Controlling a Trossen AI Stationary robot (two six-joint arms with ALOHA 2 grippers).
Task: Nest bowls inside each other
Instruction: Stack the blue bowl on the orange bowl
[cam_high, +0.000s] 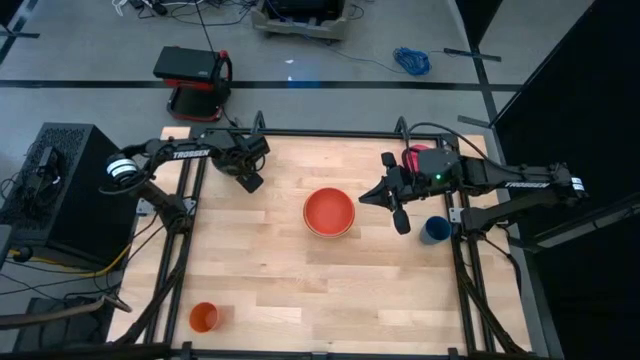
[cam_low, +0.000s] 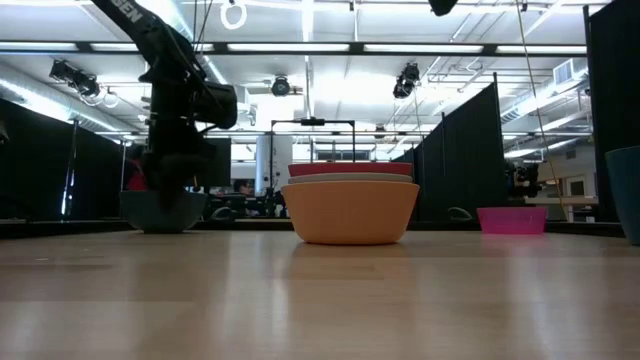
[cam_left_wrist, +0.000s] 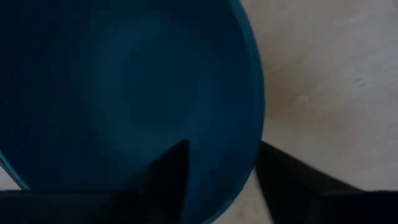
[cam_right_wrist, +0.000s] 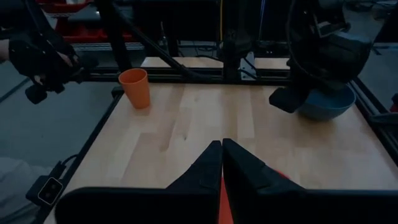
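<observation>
Teal-blue round plastic bowl (cam_left_wrist: 124, 99): rim sits between the left gripper (cam_left_wrist: 217, 180) fingers, narrowly parted, one inside, one outside; grip unconfirmed. Bowl stands well left of the nested orange bowl stack (cam_high: 329, 212). Arm lettering: "TROSSEN". Right gripper (cam_right_wrist: 221, 163): fingers closed, empty.

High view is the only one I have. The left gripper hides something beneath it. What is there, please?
Observer: A teal-blue bowl. The left gripper has one of its jaws inside the rim and one outside, standing apart.
Operator: The middle stack looks to me like only red inside orange. Is that correct?
Observer: Not quite. From the side, a pale bowl sits between the red bowl and the orange bowl.
Operator: And the right gripper?
Observer: The right gripper has its jaws shut together, with nothing between them.
</observation>
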